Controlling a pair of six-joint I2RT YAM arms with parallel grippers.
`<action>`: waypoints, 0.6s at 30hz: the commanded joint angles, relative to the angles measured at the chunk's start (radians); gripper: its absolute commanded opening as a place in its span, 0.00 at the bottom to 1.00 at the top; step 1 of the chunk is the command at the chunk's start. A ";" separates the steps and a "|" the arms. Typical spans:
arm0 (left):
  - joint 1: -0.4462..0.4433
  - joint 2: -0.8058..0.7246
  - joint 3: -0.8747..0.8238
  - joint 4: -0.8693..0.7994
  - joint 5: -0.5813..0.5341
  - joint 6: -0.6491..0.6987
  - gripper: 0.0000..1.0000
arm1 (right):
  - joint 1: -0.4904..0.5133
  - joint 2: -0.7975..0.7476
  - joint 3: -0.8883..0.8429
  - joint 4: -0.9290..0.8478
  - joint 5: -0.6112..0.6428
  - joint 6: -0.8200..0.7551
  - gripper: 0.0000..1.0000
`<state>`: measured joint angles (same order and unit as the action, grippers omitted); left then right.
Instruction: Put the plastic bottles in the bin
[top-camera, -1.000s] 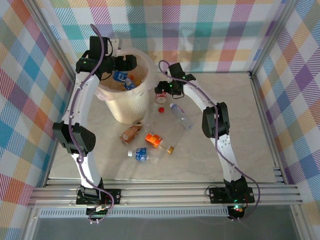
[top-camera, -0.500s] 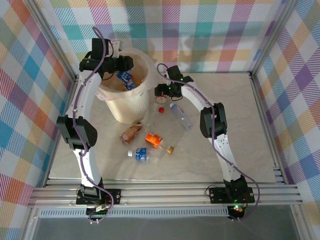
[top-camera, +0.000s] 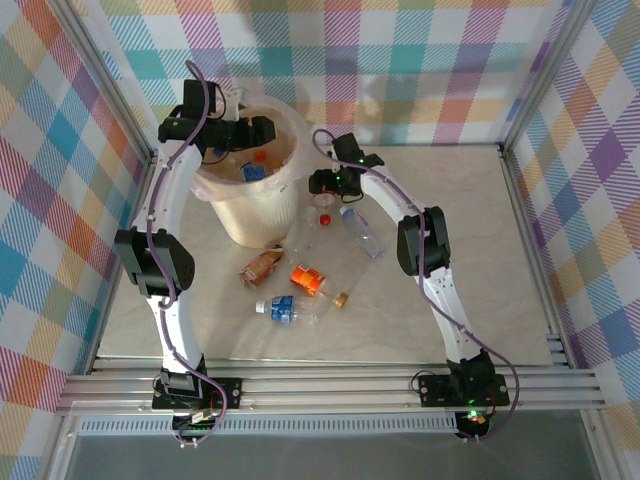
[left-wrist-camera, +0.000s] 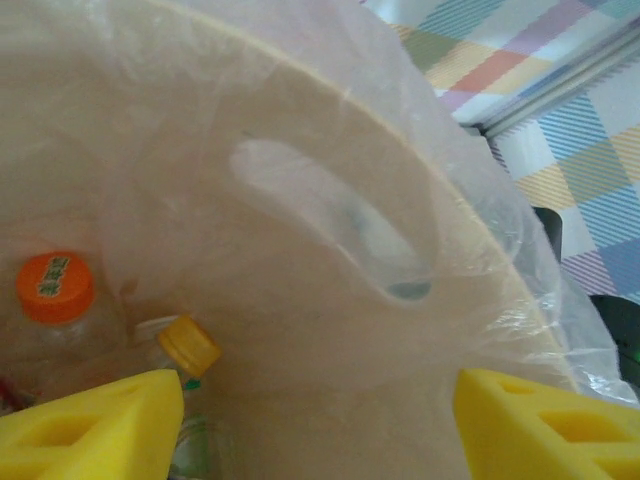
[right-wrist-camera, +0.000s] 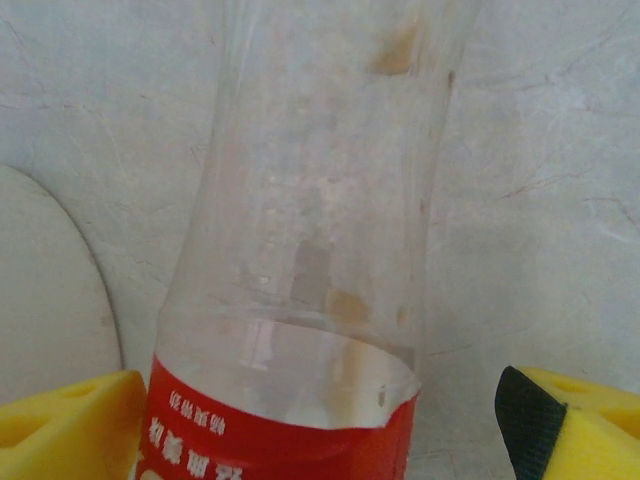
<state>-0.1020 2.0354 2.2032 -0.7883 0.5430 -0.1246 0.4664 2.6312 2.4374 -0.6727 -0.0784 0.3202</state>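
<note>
left jaws wide, empty, over bin | right jaws wide astride red-label bottle

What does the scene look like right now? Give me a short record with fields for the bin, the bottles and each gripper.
bin: cream bucket, at the far left of the table
in the bin: an orange-capped bottle and a yellow-capped bottle
on the table: several bottles beside the bin, one an orange-labelled bottle
left gripper: open, empty, above the bin's inside
right gripper: open, pads either side of a red-labelled bottle on the table
</note>
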 joint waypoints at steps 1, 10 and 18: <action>0.008 -0.082 -0.008 -0.028 -0.076 -0.006 0.77 | 0.010 0.027 0.045 -0.013 -0.003 -0.017 0.90; 0.008 -0.173 -0.061 0.001 -0.096 -0.033 0.90 | 0.011 0.053 0.067 -0.005 -0.017 -0.004 0.85; 0.007 -0.312 -0.160 0.050 -0.167 -0.042 0.98 | 0.011 0.049 0.078 0.007 -0.027 0.006 0.71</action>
<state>-0.1020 1.7977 2.0769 -0.7757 0.4160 -0.1574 0.4675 2.6682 2.4817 -0.6743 -0.0868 0.3248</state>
